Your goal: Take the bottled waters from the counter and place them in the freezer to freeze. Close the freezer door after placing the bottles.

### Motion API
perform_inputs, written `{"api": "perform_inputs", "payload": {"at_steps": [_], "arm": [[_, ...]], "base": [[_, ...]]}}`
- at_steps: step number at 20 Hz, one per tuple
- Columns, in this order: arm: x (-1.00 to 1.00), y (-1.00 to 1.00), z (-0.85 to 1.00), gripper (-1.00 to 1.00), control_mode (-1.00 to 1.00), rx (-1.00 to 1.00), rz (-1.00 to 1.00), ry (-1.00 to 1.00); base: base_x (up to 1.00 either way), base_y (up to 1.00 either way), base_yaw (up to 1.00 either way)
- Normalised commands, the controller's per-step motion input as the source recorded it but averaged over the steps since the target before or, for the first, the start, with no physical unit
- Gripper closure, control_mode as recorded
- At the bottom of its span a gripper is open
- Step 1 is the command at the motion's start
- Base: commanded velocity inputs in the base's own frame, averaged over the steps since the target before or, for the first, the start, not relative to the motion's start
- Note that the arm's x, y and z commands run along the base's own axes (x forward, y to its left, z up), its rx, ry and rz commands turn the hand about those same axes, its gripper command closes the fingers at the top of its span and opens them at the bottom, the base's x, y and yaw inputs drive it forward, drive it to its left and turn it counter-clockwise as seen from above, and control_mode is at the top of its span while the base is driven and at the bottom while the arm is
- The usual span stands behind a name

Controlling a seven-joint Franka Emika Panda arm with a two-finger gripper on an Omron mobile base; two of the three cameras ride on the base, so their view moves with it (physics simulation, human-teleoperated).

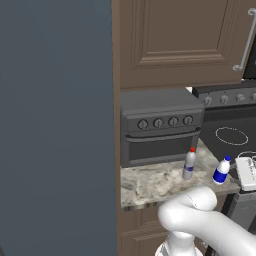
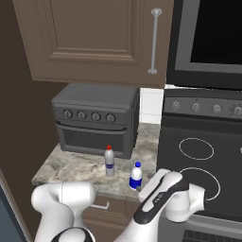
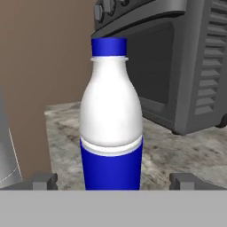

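Still early: both bottles on counter (image 2: 71, 168), blue-capped bottle (image 3: 111, 119) at twelve o'clock between wide-open, empty pincer (image 3: 113, 181); red-capped bottle (image 2: 109, 161) untouched.

The arm (image 2: 66, 201) is glossy white, built of fat rounded tube segments joined by bulging elbows. At 5 o'clock in the right base view a dark grey band (image 2: 158, 201) runs along one link. The fingertips (image 3: 44, 181) are small dark grey blocks.

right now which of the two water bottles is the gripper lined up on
The blue-capped bottle: it stands upright between the open gripper fingertips. The red-capped bottle stands farther left on the counter, nearer the toaster oven.
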Motion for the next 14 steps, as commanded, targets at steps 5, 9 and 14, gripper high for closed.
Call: {"api": "perform_inputs", "payload": {"at_steps": [5,9,14], "arm": [[0.01,0.0,0.0,-1.0,-1.0,0.12,0.0,0.02],[0.01,0.0,0.0,-1.0,-1.0,0.22,0.02,0.0],[0.0,0.0,0.0,-1.0,-1.0,0.14,0.04,0.0]], "base": [[0.0,0.0,0.0],[0.0,0.0,0.0],[0.0,0.0,0.0]]}}
